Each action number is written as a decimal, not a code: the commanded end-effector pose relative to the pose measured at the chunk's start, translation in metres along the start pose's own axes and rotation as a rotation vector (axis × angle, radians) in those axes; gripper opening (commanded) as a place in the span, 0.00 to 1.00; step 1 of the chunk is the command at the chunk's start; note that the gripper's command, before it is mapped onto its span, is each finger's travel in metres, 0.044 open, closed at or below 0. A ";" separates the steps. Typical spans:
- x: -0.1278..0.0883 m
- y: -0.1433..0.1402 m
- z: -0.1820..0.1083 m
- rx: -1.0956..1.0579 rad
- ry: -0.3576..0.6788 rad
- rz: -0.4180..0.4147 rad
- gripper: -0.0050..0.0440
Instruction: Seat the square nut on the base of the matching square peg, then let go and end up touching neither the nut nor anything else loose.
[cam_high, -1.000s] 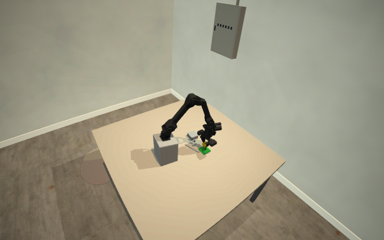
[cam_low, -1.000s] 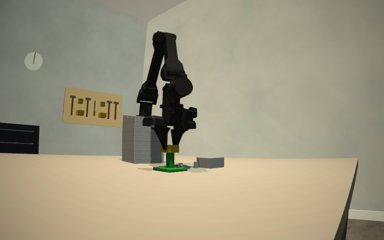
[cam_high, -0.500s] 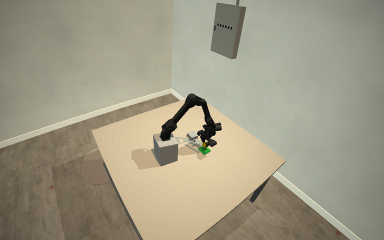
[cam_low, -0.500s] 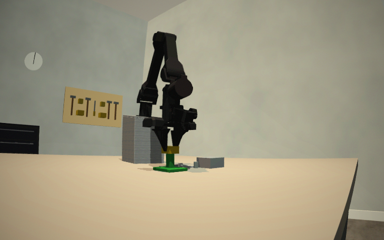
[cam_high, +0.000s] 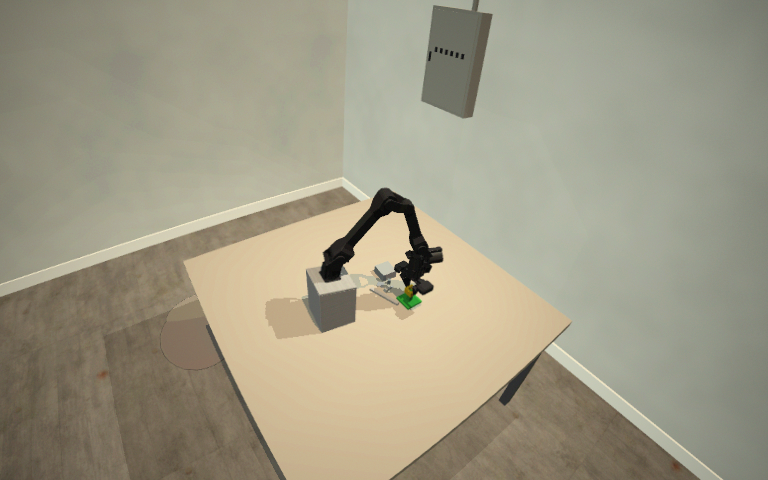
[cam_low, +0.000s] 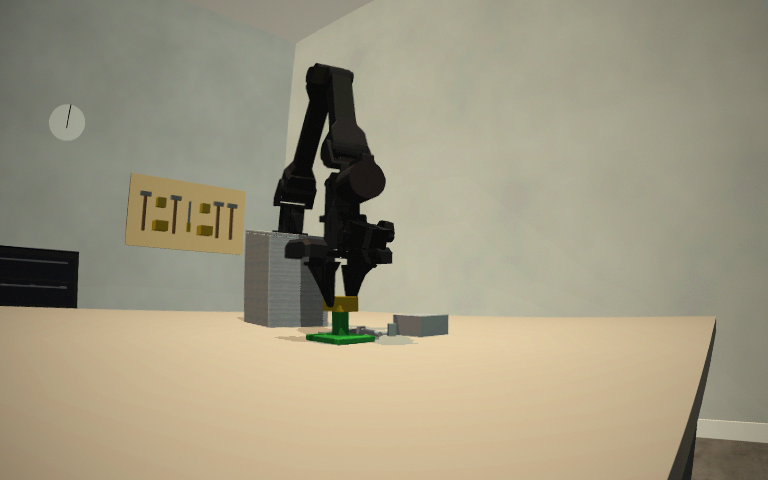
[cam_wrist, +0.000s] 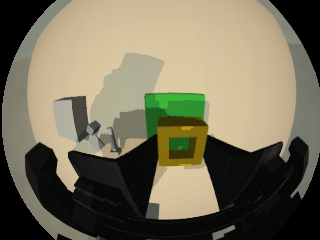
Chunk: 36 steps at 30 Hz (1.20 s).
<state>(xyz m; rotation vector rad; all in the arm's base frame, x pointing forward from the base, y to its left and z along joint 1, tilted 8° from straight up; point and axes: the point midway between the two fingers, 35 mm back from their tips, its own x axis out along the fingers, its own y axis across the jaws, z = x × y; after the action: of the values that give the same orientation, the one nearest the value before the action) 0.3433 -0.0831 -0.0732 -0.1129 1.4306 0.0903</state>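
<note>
— What can't you make out around the peg?

— From the top view the square nut (cam_high: 408, 290) is a yellow speck under the gripper (cam_high: 412, 287); whether it sits over the green peg (cam_high: 406, 296) or beside it is too small to tell. In the exterior view the fingertips (cam_low: 328, 297) cover part of the nut (cam_low: 341, 303), and the nut hides the peg's (cam_low: 340, 322) top.

— And the wrist view?

— The nut (cam_wrist: 180, 143) blocks most of the peg; only a green patch shows through its hole. The small grey parts (cam_wrist: 100, 135) at left are clear enough — their rough shapes can be told. The surface's (cam_low: 509, 396) near and left edges are cut off in the exterior view.
</note>
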 end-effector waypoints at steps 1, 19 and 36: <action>0.006 0.000 -0.001 0.000 0.005 0.003 0.10; 0.016 0.000 0.000 0.000 0.005 0.003 0.10; 0.026 0.000 0.000 0.000 0.005 0.003 0.10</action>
<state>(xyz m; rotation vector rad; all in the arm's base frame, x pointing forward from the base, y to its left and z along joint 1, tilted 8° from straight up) 0.3462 -0.0834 -0.0944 -0.1124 1.4331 0.0921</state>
